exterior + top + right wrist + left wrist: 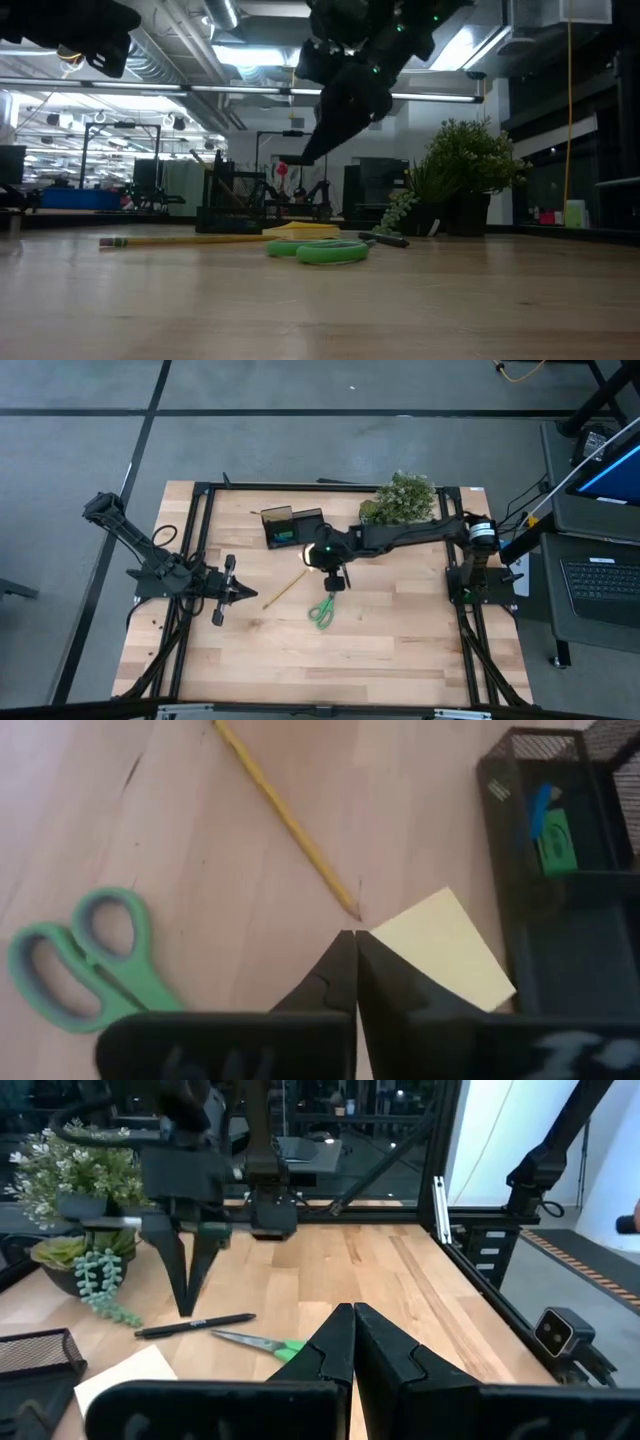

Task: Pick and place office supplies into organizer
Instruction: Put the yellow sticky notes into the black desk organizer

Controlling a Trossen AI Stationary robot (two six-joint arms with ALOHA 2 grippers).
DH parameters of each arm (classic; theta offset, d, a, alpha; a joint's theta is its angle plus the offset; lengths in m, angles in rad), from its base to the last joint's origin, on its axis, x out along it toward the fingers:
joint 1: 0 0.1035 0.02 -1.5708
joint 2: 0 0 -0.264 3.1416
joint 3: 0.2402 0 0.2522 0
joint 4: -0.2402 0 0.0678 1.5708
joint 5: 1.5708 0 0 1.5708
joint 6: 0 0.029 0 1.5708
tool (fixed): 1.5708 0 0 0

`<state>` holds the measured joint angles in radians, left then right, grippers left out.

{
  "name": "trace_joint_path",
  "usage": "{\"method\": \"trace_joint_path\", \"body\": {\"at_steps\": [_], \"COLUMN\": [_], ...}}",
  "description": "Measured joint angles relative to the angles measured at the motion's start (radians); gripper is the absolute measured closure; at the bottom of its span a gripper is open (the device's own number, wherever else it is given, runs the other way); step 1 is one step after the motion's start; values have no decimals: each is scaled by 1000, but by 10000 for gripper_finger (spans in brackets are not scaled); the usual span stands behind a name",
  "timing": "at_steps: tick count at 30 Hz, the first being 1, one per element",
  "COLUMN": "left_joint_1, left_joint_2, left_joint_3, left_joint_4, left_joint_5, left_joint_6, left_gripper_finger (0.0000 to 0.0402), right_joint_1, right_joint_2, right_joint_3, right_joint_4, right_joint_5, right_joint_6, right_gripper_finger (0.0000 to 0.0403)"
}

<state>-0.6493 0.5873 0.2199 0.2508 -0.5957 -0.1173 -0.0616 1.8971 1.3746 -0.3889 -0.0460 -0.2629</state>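
Observation:
My right gripper is shut and empty, slanting down above the table over a wooden pencil's tip and a corner of the yellow sticky-note pad. The green-handled scissors lie flat nearby. A black pen lies on the table near the scissors. The black mesh organizer stands just beyond the pad, with a small green piece and a small blue piece inside. My left gripper waits shut at the table's left, pointing level toward the scissors.
A bushy potted plant stands at the far right next to the right arm. A black frame runs along the table's edges. Bare wood lies near the front edge.

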Motion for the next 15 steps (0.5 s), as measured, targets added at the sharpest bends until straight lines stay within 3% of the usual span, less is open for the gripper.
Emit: {"method": "trace_joint_path", "body": {"at_steps": [6, 15], "left_joint_1": [0, 0], "left_joint_2": [0, 0], "left_joint_3": [0, 0], "left_joint_4": [8, 8], "left_joint_5": [0, 0], "left_joint_6": [0, 0], "left_gripper_finger": [399, 400], "right_joint_1": [10, 56], "right_joint_2": [5, 5], "right_joint_3": [-62, -92], "right_joint_4": [4, 16], "right_joint_5": [7, 98], "right_joint_6": [-65, -189], "right_gripper_finger": [363, 273]}}
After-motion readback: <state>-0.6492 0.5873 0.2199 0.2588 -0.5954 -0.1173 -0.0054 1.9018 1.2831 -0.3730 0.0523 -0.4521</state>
